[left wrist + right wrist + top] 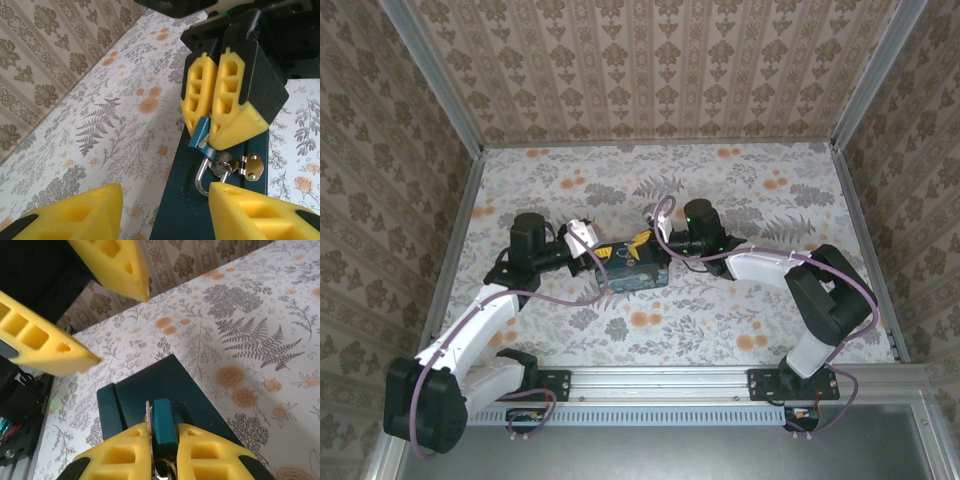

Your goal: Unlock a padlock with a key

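Here the right jaws are clamped on the little teal padlock (165, 422). It sits on top of the dark box (145, 387), in the middle of the flowery tabletop (720, 320). The left jaws are apart, close to the padlock, holding nothing.

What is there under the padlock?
The dark box lies under the padlock, which the right claw grips. The padlock and box touch.
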Controlling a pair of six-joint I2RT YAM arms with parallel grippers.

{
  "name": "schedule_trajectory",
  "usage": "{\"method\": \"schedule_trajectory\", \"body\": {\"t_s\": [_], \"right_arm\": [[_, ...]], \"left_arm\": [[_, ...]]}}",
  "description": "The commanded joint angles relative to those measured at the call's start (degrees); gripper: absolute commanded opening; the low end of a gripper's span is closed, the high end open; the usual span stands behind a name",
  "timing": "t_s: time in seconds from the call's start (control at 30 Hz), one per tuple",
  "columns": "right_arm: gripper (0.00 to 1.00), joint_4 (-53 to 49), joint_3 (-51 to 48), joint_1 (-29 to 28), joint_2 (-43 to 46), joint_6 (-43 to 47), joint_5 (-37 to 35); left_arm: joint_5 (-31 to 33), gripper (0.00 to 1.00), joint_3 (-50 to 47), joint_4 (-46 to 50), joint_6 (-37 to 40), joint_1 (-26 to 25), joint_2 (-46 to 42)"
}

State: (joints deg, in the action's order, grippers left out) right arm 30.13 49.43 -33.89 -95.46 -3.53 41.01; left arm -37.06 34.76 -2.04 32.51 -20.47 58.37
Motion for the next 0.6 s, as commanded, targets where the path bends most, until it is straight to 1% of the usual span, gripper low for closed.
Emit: {"method": "schedule_trajectory", "body": {"t_s": [0.0, 0.13, 0.27, 0.33, 0.4, 0.47, 0.57], "right_arm": [[0.00, 6.3, 0.5, -0.2, -0.7, -4.3, 1.7], [0.00, 7.5, 4.7, -0.6, -0.3, -7.5, -0.8], [0.00, 4.1, 6.0, 0.7, 3.3, -9.1, -7.2], [0.00, 0.7, 5.6, 2.2, 5.8, -11.5, -10.9], [0.00, -6.5, 4.9, 4.0, 9.5, -14.3, -16.8], [0.00, -13.9, 4.0, 5.9, 13.3, -16.6, -20.9], [0.00, -22.4, 0.4, 9.0, 18.5, -22.4, -24.5]], "left_arm": [[-0.4, 0.50, -0.9, -1.5, -1.7, 0.7, -0.5], [-0.5, 0.50, -1.2, -2.6, -2.3, 1.0, -0.5], [-0.1, 0.50, -1.5, -3.1, -2.6, 1.2, -1.1], [0.0, 0.50, -1.5, -3.2, -2.7, 1.2, -1.1], [-0.1, 0.51, -1.6, -3.9, -3.4, 1.2, -0.7], [-0.4, 0.53, -1.6, -4.9, -4.4, 1.2, -0.1], [-1.3, 0.54, -1.5, -6.0, -5.5, 1.1, 0.9]]}}
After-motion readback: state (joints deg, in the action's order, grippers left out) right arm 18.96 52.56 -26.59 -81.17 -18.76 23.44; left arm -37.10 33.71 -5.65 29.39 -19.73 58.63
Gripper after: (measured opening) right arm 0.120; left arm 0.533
